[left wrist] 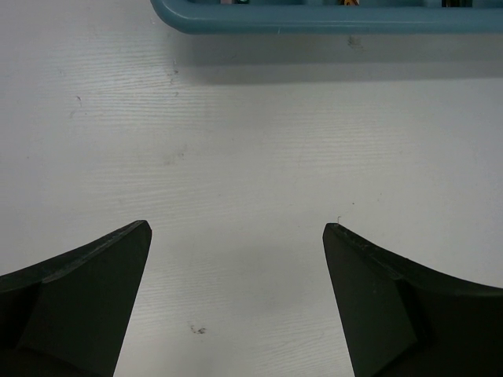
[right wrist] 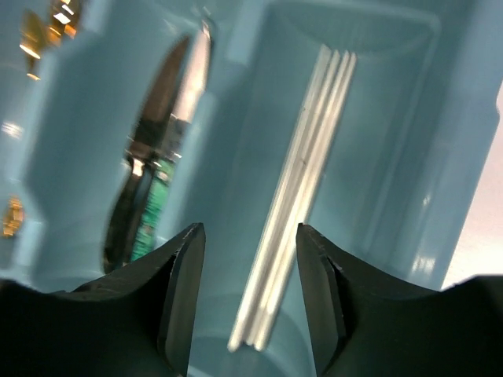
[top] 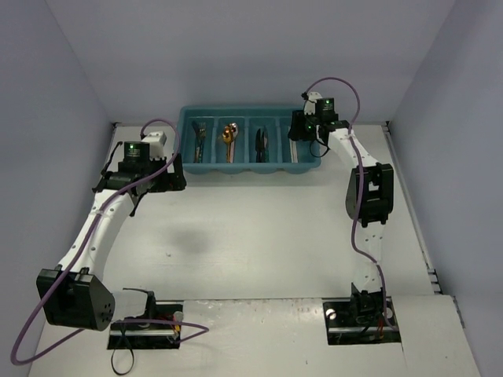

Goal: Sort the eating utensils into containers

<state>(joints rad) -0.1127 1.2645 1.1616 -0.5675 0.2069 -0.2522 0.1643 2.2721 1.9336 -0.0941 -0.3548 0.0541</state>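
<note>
On my overhead feed, a teal-blue rectangular plastic cutlery tray [top: 251, 112] sits at the far middle of the white worktop [top: 259, 236]. It is divided into four long compartments side by side.

- **First compartment from the left:** silver forks [top: 200, 135].
- **Second compartment:** gold-coloured spoons [top: 229, 135].
- **Third compartment:** a black knife and a silver-bladed knife with a green handle.
- **Fourth compartment:** this one is partly covered by my right arm in the overhead feed.

The right wrist camera looks down into that fourth compartment. A bundle of thin pale sticks [right wrist: 302, 196] lies lengthwise on its floor, within the tray wall [right wrist: 440, 157]. The knives [right wrist: 157, 157] show next door across the divider, and glints of the spoons [right wrist: 35, 39] appear at the far left.

The right gripper [right wrist: 247, 232] hovers over the tray's right end [top: 302, 129] with its fingers parted. The near end of the sticks shows in the gap between the fingers, and I cannot tell whether anything touches.

The left gripper [top: 169, 169] is by the tray's left end, on the near side. On its wrist camera, the gripper [left wrist: 236, 232] is spread wide with nothing in it, over bare worktop [left wrist: 259, 133]. The tray's rim [left wrist: 314, 20] runs along the top of that view.
</note>
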